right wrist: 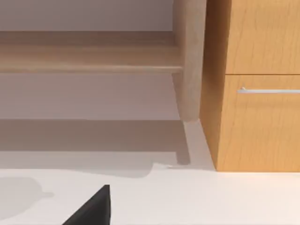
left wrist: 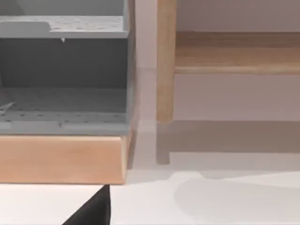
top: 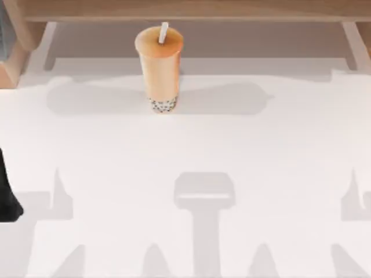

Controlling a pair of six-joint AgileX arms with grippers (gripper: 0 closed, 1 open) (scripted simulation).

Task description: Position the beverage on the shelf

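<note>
The beverage point(top: 159, 66), a tall clear cup of orange-tan milk tea with dark pearls at its base and a white straw, stands upright on the white table point(top: 185, 168) just in front of the shelf point(top: 185, 10). The shelf is a light brown wooden plank running across the back on side supports, and its plank point(left wrist: 236, 51) and post point(left wrist: 165, 61) also show in the left wrist view. My left arm point(top: 7, 197) is parked at the table's left edge, far from the cup. A dark corner of the left gripper point(left wrist: 91, 211) and of the right gripper point(right wrist: 91, 211) shows, each low over the table.
A grey open unit on a wooden base point(left wrist: 63, 75) stands left of the shelf. A wooden cabinet with a metal drawer handle point(right wrist: 258, 84) stands to the shelf's right. The shelf's supports point(top: 355, 43) rest on the table at the back.
</note>
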